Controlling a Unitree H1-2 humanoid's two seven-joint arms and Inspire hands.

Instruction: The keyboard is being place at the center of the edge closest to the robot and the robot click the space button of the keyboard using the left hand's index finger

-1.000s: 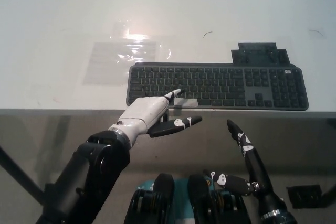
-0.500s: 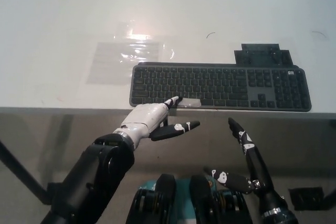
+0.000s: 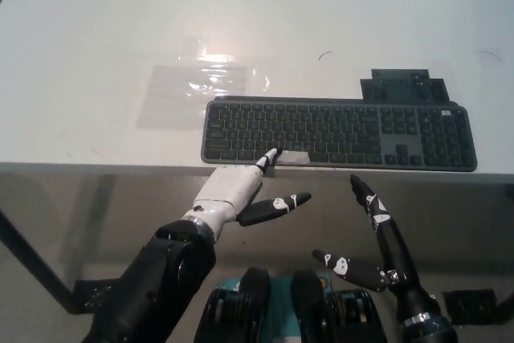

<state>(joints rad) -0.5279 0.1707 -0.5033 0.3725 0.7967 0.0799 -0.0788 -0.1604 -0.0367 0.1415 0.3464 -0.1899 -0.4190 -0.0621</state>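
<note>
The white table (image 3: 96,22) filled the upper half of the view, and the dark keyboard (image 3: 337,132) lay on it, its long front side along the table's near edge, somewhat right of the edge's middle. A clear plastic sheet (image 3: 193,94) lay flat on the tabletop behind the keyboard's left end, catching a glare. The white left hand (image 3: 231,189) reached up from below the keyboard's front left part. It held nothing. Its forefinger was stretched out, and the fingertip (image 3: 269,154) rested at the left end of the space bar (image 3: 291,157), which carried a pale strip. Its thumb stuck out sideways, well apart from the forefinger, and its other fingers could not be made out. The black right hand (image 3: 384,238) hung below the keyboard's middle, off the table, with its fingers spread and empty. A small dark plate (image 3: 405,86) sat against the keyboard's back edge, toward its right end.
</note>
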